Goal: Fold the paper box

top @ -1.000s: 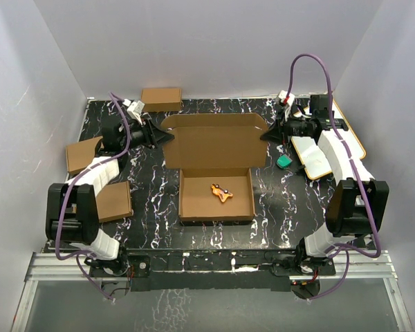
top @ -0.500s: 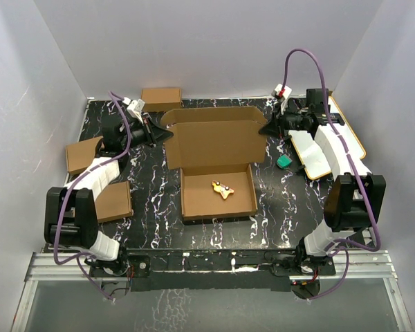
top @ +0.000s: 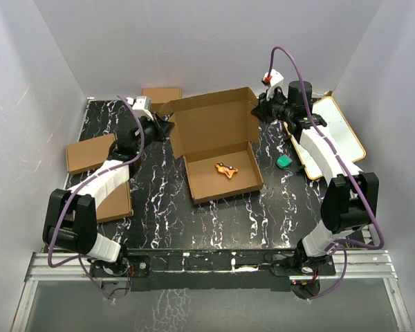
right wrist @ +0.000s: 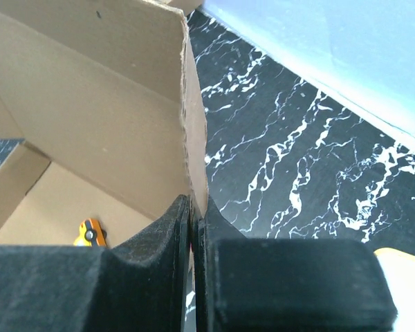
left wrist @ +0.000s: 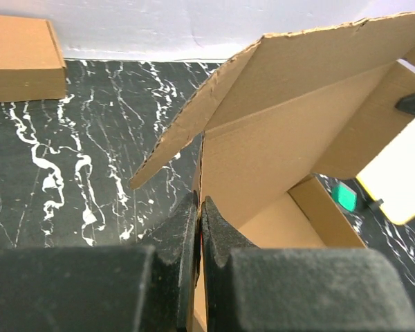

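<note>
The left gripper (left wrist: 199,206) and right gripper (right wrist: 192,206) each pinch the paper box (top: 218,135) lid. Uneven pulling may tear it.

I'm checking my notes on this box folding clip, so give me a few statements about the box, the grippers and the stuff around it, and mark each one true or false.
1. The left gripper and right gripper are each shut on a side edge of the paper box lid. True.
2. The orange toy lies outside the box. False: it lies inside the box's tray.
3. The lid is folded down shut. False: it stands raised, with the tray open.
4. A small green object sits on the table between the box and the white board. True.
</note>
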### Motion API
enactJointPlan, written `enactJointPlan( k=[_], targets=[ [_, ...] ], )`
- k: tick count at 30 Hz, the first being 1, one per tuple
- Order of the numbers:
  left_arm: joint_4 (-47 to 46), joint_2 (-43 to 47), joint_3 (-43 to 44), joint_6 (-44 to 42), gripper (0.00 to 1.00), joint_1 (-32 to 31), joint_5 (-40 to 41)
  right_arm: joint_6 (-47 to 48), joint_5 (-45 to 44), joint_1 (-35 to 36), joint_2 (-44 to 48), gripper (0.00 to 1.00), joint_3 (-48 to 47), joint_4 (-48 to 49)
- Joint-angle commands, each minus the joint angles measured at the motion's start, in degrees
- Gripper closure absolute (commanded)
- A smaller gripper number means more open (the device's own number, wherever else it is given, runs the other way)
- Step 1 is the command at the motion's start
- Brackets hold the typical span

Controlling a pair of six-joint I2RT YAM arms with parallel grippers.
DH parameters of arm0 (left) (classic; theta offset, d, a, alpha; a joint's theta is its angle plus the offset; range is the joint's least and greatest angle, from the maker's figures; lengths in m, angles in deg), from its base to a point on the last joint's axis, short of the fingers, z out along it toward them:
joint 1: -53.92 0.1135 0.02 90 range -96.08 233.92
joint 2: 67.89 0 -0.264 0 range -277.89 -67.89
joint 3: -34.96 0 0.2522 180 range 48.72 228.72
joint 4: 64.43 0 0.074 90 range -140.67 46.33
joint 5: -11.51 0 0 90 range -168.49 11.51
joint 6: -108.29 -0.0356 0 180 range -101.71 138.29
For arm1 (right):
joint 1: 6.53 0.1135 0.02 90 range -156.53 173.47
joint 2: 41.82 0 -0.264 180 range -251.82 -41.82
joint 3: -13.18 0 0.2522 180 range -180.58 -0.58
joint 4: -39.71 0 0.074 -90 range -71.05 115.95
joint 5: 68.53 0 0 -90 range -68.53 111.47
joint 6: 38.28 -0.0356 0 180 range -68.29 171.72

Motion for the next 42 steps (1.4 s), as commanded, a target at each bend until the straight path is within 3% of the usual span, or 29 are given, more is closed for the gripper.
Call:
enactJointPlan(
  k=[1, 9, 14, 28, 42],
  targets=[
    [-3.7, -2.8, 3.3, -0.6, 1.0, -2.6, 8.9, -8.5, -9.4, 2.5, 0.7, 0.92, 3.4, 14.7],
    [-7.3, -6.5, 6.0, -5.8, 1.0, -9.0, 19.5, -15.0, -16.0, 3.6, 3.7, 0.92, 13.7, 29.3],
    [-9.7, -8.0, 6.8, -9.3, 1.0, -12.4, 24.7, -17.6, -18.4, 4.0, 5.1, 0.92, 17.2, 33.7],
    [-14.6, -6.2, 1.1, -11.5, 1.0, -20.1, 36.2, -21.5, -19.0, 5.6, 10.8, 0.92, 25.5, 38.2],
    [-9.8, -5.0, 1.8, -5.1, 1.0, -25.6, 46.1, -24.8, -29.9, 9.2, 14.0, 0.89, 29.5, 36.1]
  ],
)
